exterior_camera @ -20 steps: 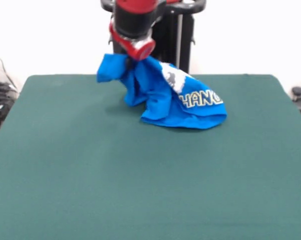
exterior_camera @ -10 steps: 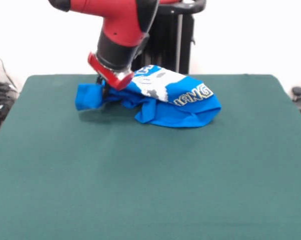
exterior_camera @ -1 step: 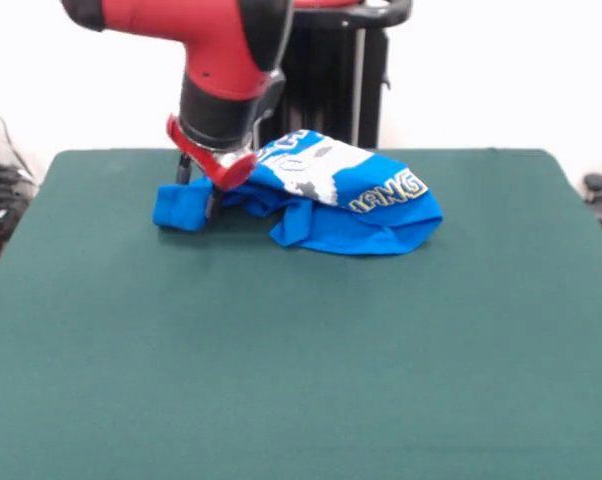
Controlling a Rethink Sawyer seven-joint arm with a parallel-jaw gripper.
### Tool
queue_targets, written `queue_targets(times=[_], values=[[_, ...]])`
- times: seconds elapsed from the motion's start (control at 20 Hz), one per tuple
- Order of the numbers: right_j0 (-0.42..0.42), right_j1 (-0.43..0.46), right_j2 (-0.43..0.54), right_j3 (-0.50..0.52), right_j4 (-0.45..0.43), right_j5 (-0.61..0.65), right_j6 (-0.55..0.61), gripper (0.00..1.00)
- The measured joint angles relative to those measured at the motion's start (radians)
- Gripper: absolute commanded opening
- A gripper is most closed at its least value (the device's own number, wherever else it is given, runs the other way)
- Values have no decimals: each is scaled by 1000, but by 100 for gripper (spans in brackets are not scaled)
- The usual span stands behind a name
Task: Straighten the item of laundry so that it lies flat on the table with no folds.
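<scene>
Toward the far edge of the worktop [exterior_camera @ -1 step: 301, 360], about midway between its far left corner and its far right one, the item of laundry [exterior_camera @ -1 step: 321, 200] lay in a crumpled heap on the dark green cloth. It was a bright blue T-shirt, bunched and folded over itself, with a white pixel-pattern graphic showing on its upper face and white-and-yellow outlined block lettering curving along the side toward the right edge. A narrow blue tail of fabric stretched out from the heap toward the left edge and ended in a small lump resting on the worktop. The red and black arm [exterior_camera @ -1 step: 216, 60] came down from above and leaned toward the left, its end effector [exterior_camera @ -1 step: 197, 196] lowered onto that stretched-out tail, with two dark fingers [exterior_camera @ -1 step: 184, 170] visible on either side of the cloth. Those fingers were not clamped on the fabric but parted around it. Most of the worktop, from the heap to the near edge, showed only plain green cloth.
</scene>
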State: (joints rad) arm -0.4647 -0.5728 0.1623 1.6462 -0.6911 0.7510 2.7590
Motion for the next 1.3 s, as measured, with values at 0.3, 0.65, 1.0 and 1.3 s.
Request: queue_targets(times=[0.3,0.65,1.0,1.3], values=[[-61,-35,34,0,103,17,0,100],[-53,-73,65,-10,182,29,0,100],[-46,-44,117,-15,221,9,0,100],[-18,-12,124,-15,222,-55,0,100]])
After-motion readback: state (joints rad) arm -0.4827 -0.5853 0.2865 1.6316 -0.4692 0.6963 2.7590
